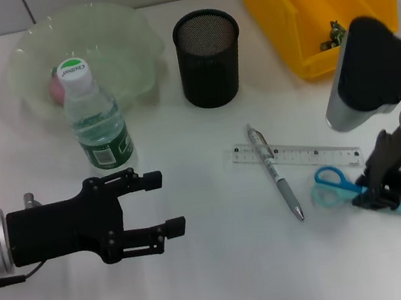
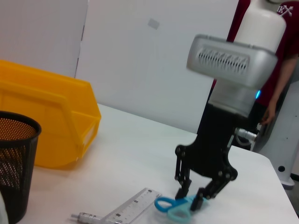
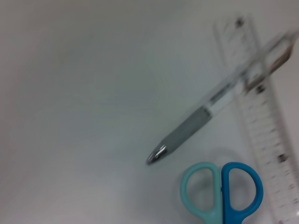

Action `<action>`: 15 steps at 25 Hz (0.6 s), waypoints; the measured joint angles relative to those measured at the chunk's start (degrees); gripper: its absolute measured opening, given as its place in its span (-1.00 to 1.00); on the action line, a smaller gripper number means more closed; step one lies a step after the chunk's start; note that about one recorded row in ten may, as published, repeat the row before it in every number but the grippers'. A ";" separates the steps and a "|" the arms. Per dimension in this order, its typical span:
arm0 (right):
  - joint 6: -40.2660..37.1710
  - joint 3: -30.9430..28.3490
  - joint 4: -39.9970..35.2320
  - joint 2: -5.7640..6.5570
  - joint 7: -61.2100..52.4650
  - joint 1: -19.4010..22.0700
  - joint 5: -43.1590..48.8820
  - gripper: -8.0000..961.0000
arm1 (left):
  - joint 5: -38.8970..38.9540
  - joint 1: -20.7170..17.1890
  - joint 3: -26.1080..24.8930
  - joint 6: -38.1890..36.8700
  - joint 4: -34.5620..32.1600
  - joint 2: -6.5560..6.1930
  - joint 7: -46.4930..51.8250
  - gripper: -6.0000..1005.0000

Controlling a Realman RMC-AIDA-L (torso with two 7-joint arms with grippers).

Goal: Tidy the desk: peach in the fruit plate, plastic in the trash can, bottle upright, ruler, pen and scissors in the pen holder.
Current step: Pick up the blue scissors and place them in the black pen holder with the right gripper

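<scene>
Three things are waiting on the table [image 1: 224, 285]: ruler [image 1: 294, 154], pen [image 1: 275, 172], scissors [image 1: 338, 180]. I am closing my right fingers [image 1: 375, 193] around the scissors, at five o'clock from the pen holder [image 1: 208, 58]. My left fingers [image 1: 156, 204] are hanging open. Peach [image 1: 57, 87] and bottle [image 1: 94, 118] look done.

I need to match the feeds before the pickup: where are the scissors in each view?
Head view: scissors at the right tool, just below the ruler.
Left wrist view: scissors at the bottom, under the right tool.
Right wrist view: scissors handles at the bottom edge.
Shared landmark: the ruler beside them.
</scene>
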State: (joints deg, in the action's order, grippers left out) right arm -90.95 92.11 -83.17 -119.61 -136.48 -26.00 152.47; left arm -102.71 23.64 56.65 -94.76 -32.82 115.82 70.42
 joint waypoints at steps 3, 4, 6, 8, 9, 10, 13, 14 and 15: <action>-0.71 -1.47 -4.06 0.00 0.10 1.35 -0.76 -0.52 | 0.04 0.00 -0.05 -0.17 -0.02 -0.04 0.01 0.69; -1.07 -2.81 -6.24 0.01 0.40 2.04 -1.43 -0.51 | 0.06 0.01 -0.06 -0.19 -0.04 -0.05 0.01 0.69; -1.86 -6.72 -10.06 0.07 1.44 3.37 -4.17 -0.51 | 0.09 -0.01 -0.06 -0.26 -0.14 -0.07 0.02 0.69; -1.81 -11.70 -12.85 0.14 2.86 4.57 -8.43 -0.50 | 0.12 -0.03 -0.07 -0.27 -0.15 -0.07 0.02 0.69; -1.21 -15.34 -13.74 0.14 4.12 5.31 -12.15 -0.50 | 0.23 -0.05 -0.06 -0.31 -0.14 -0.10 0.03 0.69; 0.98 -21.50 -13.72 0.16 6.84 6.38 -19.95 -0.50 | 0.36 -0.06 -0.05 -0.32 -0.09 -0.12 0.04 0.69; 4.36 -26.86 -11.08 0.19 10.88 7.51 -29.64 -0.49 | 0.40 -0.07 -0.05 -0.33 -0.17 -0.11 0.05 0.69; 6.82 -28.64 -8.93 0.24 13.75 7.95 -35.19 -0.48 | 0.41 -0.07 -0.05 -0.33 -0.17 -0.11 0.06 0.69; 11.61 -30.38 -2.06 0.25 21.26 8.34 -46.16 -0.48 | 0.43 -0.01 -0.05 -0.34 -0.12 -0.09 0.07 0.69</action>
State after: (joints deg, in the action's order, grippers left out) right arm -79.35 61.72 -85.23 -119.37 -115.23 -17.66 106.31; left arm -102.28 23.63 56.60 -95.10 -32.94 115.73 70.48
